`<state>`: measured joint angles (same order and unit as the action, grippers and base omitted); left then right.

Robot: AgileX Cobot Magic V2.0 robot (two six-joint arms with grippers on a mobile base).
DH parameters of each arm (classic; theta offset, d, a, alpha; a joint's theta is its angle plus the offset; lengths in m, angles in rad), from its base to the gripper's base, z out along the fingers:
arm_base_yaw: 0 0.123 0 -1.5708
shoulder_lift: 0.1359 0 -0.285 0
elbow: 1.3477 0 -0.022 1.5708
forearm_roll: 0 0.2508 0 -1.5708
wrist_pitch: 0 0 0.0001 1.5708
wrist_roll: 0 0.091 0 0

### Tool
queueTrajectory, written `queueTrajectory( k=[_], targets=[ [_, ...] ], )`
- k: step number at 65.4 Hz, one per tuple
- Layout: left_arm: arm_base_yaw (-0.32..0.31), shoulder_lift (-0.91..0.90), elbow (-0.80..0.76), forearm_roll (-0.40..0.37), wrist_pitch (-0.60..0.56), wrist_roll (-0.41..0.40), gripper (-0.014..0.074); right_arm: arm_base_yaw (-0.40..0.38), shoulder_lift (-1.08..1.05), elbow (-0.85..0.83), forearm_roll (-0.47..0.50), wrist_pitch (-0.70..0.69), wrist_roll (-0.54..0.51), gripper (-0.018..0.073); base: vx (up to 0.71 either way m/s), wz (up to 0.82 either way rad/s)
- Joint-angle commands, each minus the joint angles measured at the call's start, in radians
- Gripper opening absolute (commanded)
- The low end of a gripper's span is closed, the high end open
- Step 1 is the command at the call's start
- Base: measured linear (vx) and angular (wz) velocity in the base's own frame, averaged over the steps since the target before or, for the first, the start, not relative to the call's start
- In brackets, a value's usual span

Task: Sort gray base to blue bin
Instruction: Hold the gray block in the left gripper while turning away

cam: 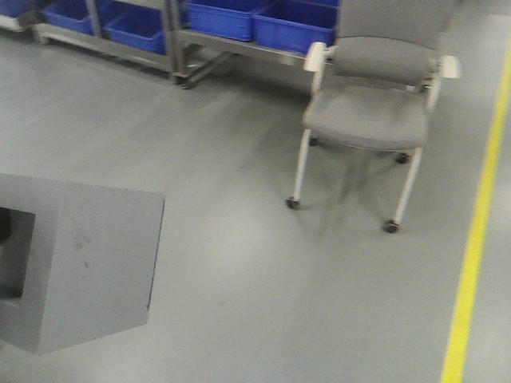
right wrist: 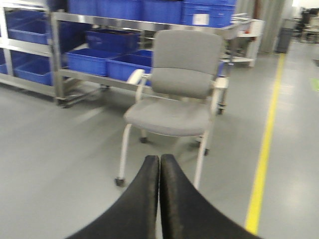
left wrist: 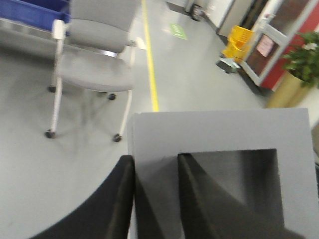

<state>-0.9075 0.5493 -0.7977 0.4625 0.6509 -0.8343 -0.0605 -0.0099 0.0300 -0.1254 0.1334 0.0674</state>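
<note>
The gray base is held in the air at the left of the front view, its recessed window at the frame's left edge. In the left wrist view the gray base fills the lower right, and my left gripper is shut on one wall of it: one finger outside, the other inside the square window. My right gripper is shut and empty, pointing at a chair. Several blue bins sit on a metal rack at the back; they also show in the right wrist view.
A gray chair on casters stands on the floor ahead; it also shows in the wrist views. A yellow floor line runs along the right. A yellow mop bucket and a plant stand far off.
</note>
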Motion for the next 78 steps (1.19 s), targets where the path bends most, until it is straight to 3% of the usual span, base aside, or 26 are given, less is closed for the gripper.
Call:
queueTrajectory(
  k=[1, 42, 78],
  targets=[
    [-0.004, 0.003, -0.025, 0.027, -0.091, -0.008, 0.0003, -0.001, -0.015, 0.014, -0.009, -0.076, -0.006, -0.0009, 0.11, -0.74],
    [-0.004, 0.003, -0.025, 0.027, -0.091, -0.008, 0.0003, -0.001, -0.015, 0.014, -0.009, -0.076, -0.006, -0.0009, 0.19, -0.52],
    [-0.004, 0.003, -0.025, 0.027, -0.091, -0.008, 0.0003, -0.001, -0.015, 0.014, -0.009, -0.076, -0.006, -0.0009, 0.29, -0.25]
  ],
)
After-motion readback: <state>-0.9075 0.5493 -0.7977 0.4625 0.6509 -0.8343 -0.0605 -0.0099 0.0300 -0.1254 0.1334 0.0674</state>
